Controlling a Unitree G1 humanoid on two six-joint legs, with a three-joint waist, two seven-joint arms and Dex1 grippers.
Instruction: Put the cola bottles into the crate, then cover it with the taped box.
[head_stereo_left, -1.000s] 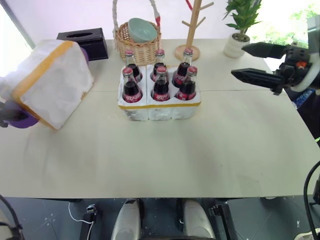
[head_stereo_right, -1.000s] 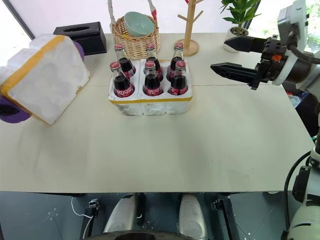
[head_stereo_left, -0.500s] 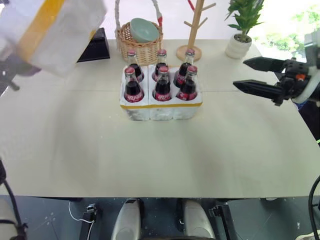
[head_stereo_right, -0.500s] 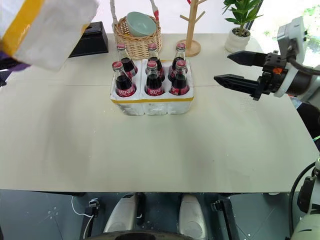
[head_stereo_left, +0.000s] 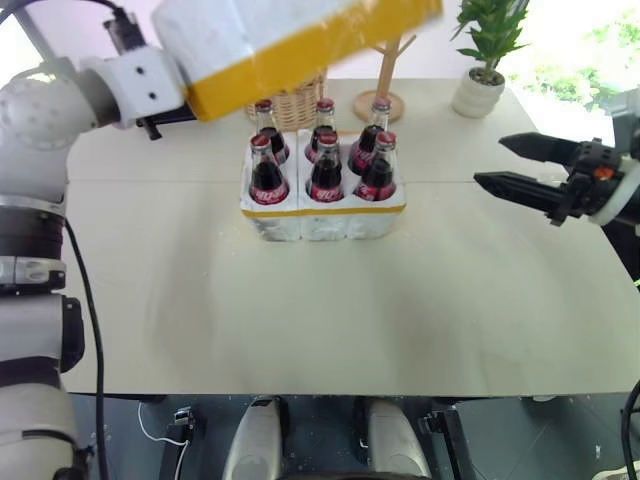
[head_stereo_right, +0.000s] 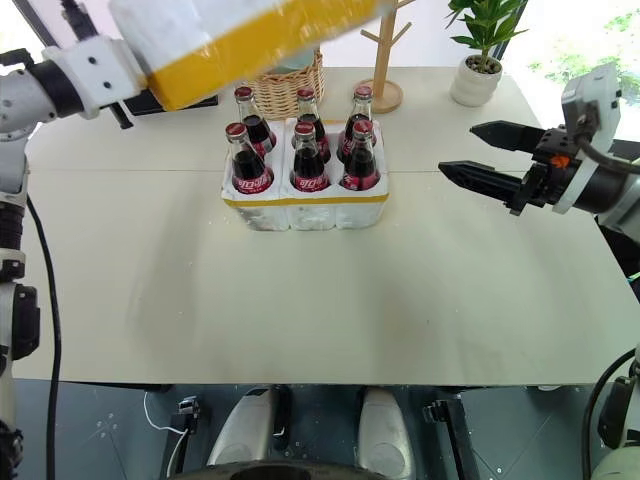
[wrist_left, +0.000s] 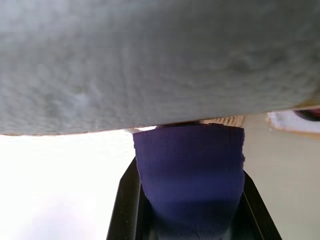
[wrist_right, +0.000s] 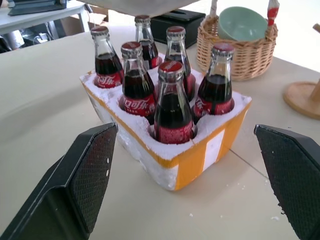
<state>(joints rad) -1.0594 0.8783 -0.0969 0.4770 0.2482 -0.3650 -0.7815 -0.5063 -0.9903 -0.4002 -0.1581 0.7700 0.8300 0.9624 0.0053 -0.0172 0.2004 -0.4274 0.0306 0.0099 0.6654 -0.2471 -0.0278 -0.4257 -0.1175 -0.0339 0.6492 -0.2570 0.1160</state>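
Observation:
Several cola bottles with red labels stand upright in the wells of the crate, a low white foam tray with a yellow band, at the table's middle back. The taped box, white foam with a wide yellow band, hangs tilted in the air above and just behind the crate. My left gripper is shut on its left end, its black fingers gripping a purple tab fixed to the box. To the right of the crate my right gripper stands open at about bottle height, pointing at the bottles, with nothing between its fingers.
Behind the crate stand a wicker basket holding a green bowl, a black tissue box, a wooden peg stand and a potted plant. The table's right edge lies under my right arm.
My left arm has lifted the taped box from the table's left side and swung it right, rolling it, to above the crate's back. My right gripper has sunk slightly.

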